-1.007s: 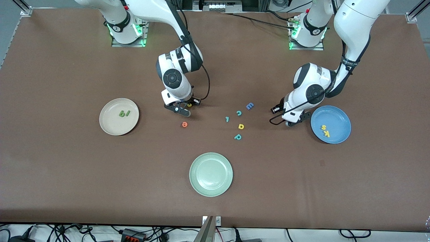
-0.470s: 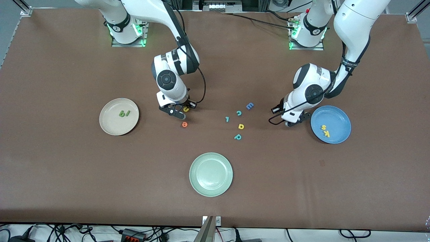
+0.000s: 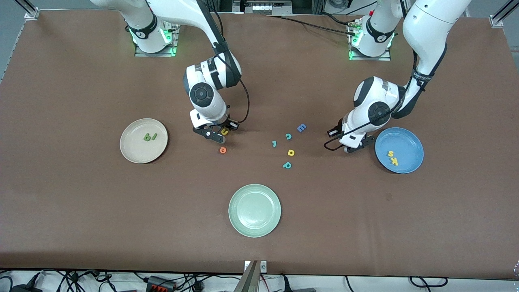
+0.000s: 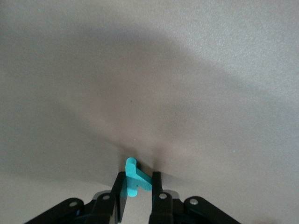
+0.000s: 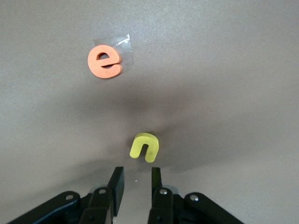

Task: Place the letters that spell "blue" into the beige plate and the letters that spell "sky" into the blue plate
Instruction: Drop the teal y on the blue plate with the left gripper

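Observation:
My right gripper is low over the table with its jaws open and nothing between them. The yellow u rests on the table just past its fingertips. The orange e lies a little nearer the front camera. The beige plate holds the dark green b and the green l. My left gripper is shut on the teal y, low beside the blue plate. That plate holds the yellow s and k.
Between the two grippers lie a blue m, a teal c, a small teal letter, a yellow rounded letter and a teal p. A pale green plate sits nearer the front camera.
My right gripper shifted a little toward the beige plate and the yellow u shows on the table beside it. The left arm has hardly moved.

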Robot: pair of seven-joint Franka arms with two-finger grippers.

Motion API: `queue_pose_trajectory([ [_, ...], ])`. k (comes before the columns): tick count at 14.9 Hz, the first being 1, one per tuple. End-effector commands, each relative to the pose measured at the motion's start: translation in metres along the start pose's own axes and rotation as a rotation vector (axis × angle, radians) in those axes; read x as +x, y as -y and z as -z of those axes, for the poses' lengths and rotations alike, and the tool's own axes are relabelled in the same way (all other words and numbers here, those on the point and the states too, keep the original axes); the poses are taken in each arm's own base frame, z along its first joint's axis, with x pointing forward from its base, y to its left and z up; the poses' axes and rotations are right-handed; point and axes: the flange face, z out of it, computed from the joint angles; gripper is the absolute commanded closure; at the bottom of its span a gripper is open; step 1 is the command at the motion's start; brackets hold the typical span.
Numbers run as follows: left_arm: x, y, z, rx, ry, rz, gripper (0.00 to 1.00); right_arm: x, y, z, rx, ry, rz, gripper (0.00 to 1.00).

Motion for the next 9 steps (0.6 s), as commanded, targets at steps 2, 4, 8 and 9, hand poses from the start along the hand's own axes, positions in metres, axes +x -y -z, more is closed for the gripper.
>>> queue_pose_trajectory([
  [2,0.017,0.005,0.035,0.049,-0.052,-0.02,0.89,0.007,-0.006,0.0,0.012,0.005,0.0,0.39],
  [4,0.029,0.005,0.059,0.144,-0.048,-0.056,0.89,0.01,-0.006,0.001,0.016,0.0,0.001,0.39],
  [8,0.054,0.008,0.109,0.328,-0.079,-0.117,0.89,0.024,-0.012,0.002,0.022,-0.001,-0.041,0.39],
  [9,0.06,0.014,0.115,0.372,-0.093,-0.159,0.89,0.026,-0.014,0.001,0.022,0.0,-0.055,0.39],
])
